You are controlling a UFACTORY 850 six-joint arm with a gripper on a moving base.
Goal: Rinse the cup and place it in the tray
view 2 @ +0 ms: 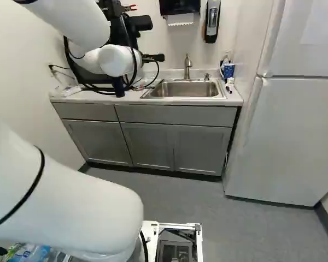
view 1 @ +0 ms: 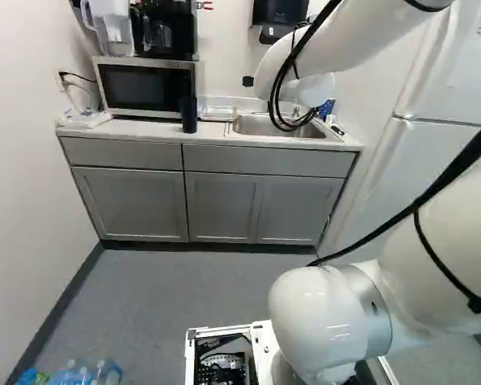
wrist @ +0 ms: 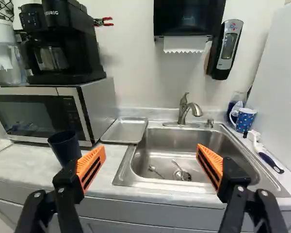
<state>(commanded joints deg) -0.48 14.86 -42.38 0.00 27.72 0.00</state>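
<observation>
Wrist view: the 2 fingers [wrist: 91, 167] stand wide apart, holding nothing. The dark blue cup [wrist: 65, 147] is on the counter [wrist: 31, 159], near the metal tray [wrist: 125, 130]. Reaching for it seems in hand; next, centre the fingers around it and grip, before rinsing under the faucet [wrist: 184, 109].

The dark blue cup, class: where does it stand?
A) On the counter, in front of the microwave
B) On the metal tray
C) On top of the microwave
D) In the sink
A: the wrist view shows the cup on the counter in front of the microwave, off the tray.
</observation>
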